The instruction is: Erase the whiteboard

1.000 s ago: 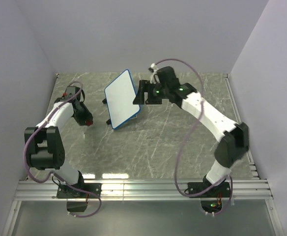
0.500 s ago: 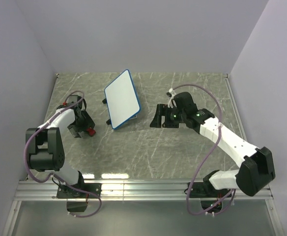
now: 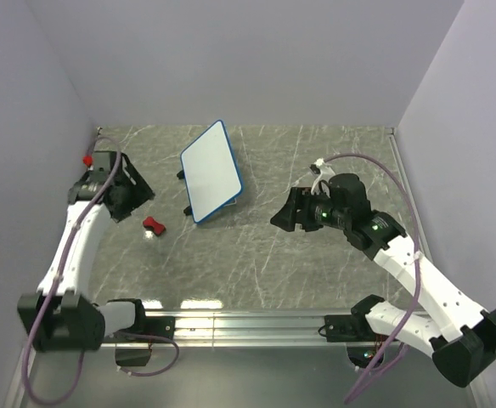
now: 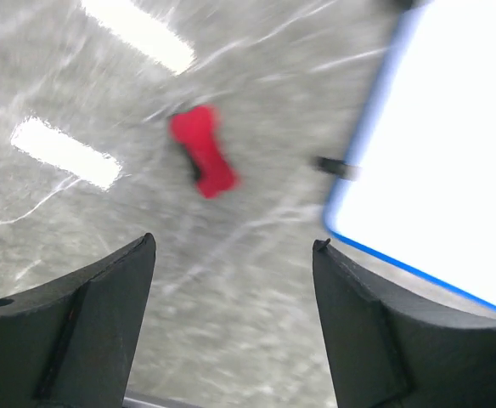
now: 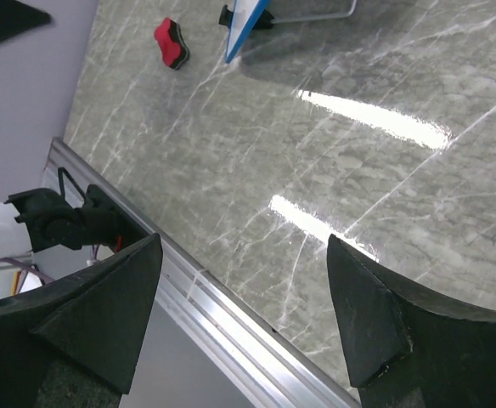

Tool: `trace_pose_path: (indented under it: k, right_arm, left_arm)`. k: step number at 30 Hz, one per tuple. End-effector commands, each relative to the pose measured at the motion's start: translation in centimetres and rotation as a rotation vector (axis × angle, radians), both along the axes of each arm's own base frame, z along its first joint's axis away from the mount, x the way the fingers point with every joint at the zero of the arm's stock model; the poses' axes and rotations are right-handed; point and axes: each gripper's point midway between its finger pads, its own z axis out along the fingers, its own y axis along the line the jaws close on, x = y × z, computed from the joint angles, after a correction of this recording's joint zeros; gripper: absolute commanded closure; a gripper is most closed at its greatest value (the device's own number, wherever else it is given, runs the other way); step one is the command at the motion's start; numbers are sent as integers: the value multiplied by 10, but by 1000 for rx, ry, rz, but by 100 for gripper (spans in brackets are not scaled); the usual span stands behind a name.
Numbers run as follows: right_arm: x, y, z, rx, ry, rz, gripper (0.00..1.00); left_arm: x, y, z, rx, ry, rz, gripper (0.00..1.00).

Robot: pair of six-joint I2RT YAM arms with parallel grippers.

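The whiteboard (image 3: pixel 210 170) stands tilted on its small black feet at the back middle of the table, its blue-rimmed face blank white. A red-and-black eraser block (image 3: pixel 153 225) lies on the table to its left, free of both grippers. My left gripper (image 3: pixel 138 194) hangs open by the left wall, above and left of the eraser. In the left wrist view the eraser (image 4: pixel 204 151) and the whiteboard's corner (image 4: pixel 448 144) lie beyond the open gripper (image 4: pixel 235 246). My right gripper (image 3: pixel 284 217) is open and empty, right of the board. The right wrist view shows the eraser (image 5: pixel 171 42) far off.
The table is grey marble-patterned (image 3: pixel 256 246), walled on the left, back and right. An aluminium rail (image 3: pixel 248 327) runs along the near edge with both arm bases on it. The rail (image 5: pixel 222 314) also lies under the right gripper's view.
The left gripper opened, left the eraser on the table and rose back toward the left wall. The right arm pulled away from the board toward the near right.
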Motion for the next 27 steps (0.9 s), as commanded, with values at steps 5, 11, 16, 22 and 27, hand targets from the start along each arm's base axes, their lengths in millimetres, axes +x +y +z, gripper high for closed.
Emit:
trace_pose_path:
  k: [5,11,16,22,27]
  right_arm:
    - [-28,-6,10,77,-31,32,16]
    - [-61,-4,10,180,-31,115,16]
    - [-76,-12,5,168,-50,140,16]
    - [-91,-28,13,121,-109,147,15]
    - [-102,-36,18,92,-95,141,15]
  left_arm:
    - [-15,-21,139,-71,-337,-80,21]
    - [-17,-43,230,-155,-632,-170,21]
    - [-16,-58,255,-214,-750,-244,18]
    - [-23,-69,261,-243,-823,-306,23]
    - [-14,-60,243,-215,-793,-259,0]
